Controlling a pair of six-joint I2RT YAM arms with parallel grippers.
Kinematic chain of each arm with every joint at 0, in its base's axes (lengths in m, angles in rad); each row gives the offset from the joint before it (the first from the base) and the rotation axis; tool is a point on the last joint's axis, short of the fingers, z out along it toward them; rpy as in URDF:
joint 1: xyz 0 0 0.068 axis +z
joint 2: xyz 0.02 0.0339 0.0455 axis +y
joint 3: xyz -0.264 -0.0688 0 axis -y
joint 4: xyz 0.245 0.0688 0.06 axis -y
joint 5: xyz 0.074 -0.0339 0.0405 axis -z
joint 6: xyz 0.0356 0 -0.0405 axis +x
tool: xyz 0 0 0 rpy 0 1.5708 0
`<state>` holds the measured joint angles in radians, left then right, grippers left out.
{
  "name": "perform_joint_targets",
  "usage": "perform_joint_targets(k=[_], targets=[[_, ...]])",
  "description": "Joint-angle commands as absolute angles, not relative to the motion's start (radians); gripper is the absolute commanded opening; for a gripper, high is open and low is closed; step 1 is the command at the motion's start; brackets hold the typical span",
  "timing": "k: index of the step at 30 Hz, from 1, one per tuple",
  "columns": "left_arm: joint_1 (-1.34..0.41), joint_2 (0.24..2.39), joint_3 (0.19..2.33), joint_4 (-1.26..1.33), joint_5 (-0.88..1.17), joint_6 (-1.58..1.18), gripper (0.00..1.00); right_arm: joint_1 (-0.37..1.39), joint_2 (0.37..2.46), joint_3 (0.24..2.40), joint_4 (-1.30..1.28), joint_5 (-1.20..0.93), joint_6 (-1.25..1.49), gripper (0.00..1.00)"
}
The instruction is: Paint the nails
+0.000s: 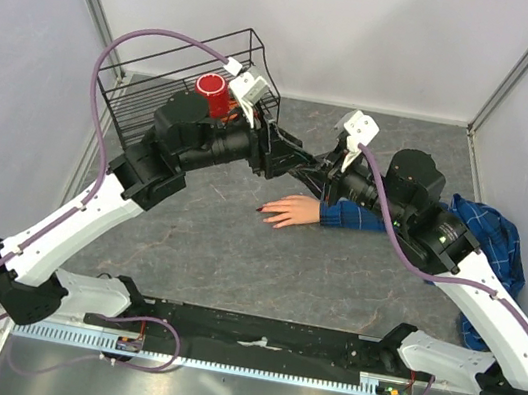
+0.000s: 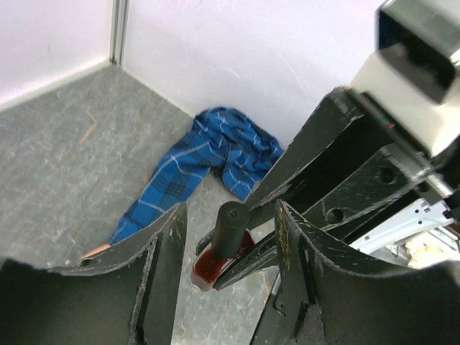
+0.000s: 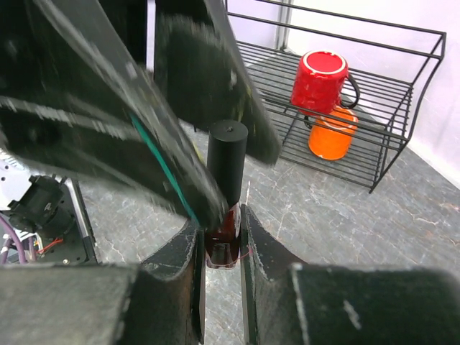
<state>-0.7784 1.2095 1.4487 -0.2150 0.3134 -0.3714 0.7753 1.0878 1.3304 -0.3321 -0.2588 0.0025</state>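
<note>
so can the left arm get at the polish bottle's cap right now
Probably yes. The cap stands bare between the left fingers, which are open on either side of it. The right fingers clamp the bottle lower down, leaving the cap free.

Left arm (image 1: 90, 209) and right arm (image 1: 491, 296) stretch inward, tips nearly meeting.
Left fingers (image 2: 167, 244) stand apart; right fingers (image 3: 180, 251) are pinched tight on a small bottle (image 3: 228, 158).
</note>
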Motion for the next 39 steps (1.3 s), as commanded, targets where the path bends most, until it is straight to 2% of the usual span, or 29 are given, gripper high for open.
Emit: perform_joint_targets(k=[1,3,6,7,8,10,13,14,17,18,19,21,25,26,27,28,29,30,34,36,39], targets=[[-0.799,1.221,1.488,-0.249,0.275,-0.327,0.54,0.781,1.075,1.376,-0.305,-0.233,-0.002,0.00],[-0.808,1.223,1.486,-0.249,0.285,-0.330,0.50,0.781,1.074,1.376,-0.307,-0.235,-0.003,0.00],[-0.810,1.226,1.480,-0.247,0.307,-0.327,0.38,0.782,1.071,1.377,-0.305,-0.236,-0.003,0.00],[-0.810,1.227,1.480,-0.248,0.314,-0.325,0.21,0.782,1.071,1.374,-0.304,-0.241,-0.003,0.00],[-0.810,1.226,1.479,-0.244,0.331,-0.325,0.12,0.782,1.069,1.374,-0.302,-0.244,-0.003,0.00],[-0.808,1.224,1.468,-0.221,0.377,-0.319,0.02,0.782,1.057,1.362,-0.296,-0.274,-0.003,0.00],[-0.781,1.229,1.425,-0.111,0.650,-0.316,0.02,0.782,1.019,1.315,-0.241,-0.401,-0.003,0.00],[-0.769,1.247,1.401,-0.068,0.878,-0.337,0.02,0.782,1.008,1.301,-0.203,-0.466,-0.008,0.00],[-0.742,1.256,1.275,0.258,1.256,-0.488,0.02,0.782,0.974,1.253,-0.059,-0.782,0.091,0.00],[-0.733,1.261,1.241,0.469,1.309,-0.550,0.02,0.782,0.980,1.250,-0.016,-0.858,0.133,0.00],[-0.730,1.272,1.203,0.557,1.354,-0.614,0.02,0.782,0.988,1.253,0.055,-0.956,0.171,0.00],[-0.715,1.295,1.192,0.708,1.426,-0.768,0.02,0.782,0.994,1.250,0.107,-1.012,0.257,0.00],[-0.692,1.281,1.232,0.553,1.398,-0.680,0.02,0.779,0.980,1.230,0.121,-0.974,0.273,0.00],[-0.683,1.275,1.245,0.493,1.358,-0.643,0.05,0.775,0.985,1.232,0.115,-0.965,0.275,0.00],[-0.678,1.263,1.261,0.436,1.336,-0.608,0.14,0.775,0.986,1.232,0.103,-0.948,0.258,0.00],[-0.675,1.256,1.291,0.313,1.315,-0.539,0.35,0.775,0.991,1.245,0.047,-0.930,0.238,0.00],[-0.666,1.246,1.307,0.257,1.263,-0.504,0.44,0.775,0.999,1.258,0.005,-0.876,0.207,0.00],[-0.661,1.232,1.316,0.198,1.225,-0.471,0.57,0.775,1.003,1.284,-0.046,-0.844,0.180,0.00],[-0.652,1.134,1.348,0.016,1.002,-0.336,0.74,0.775,1.022,1.322,-0.245,-0.662,0.043,0.00],[-0.653,1.108,1.358,-0.061,0.924,-0.313,0.77,0.775,1.029,1.341,-0.287,-0.553,0.014,0.00],[-0.653,1.097,1.379,-0.142,0.725,-0.339,0.76,0.775,1.037,1.347,-0.324,-0.441,0.008,0.00]])
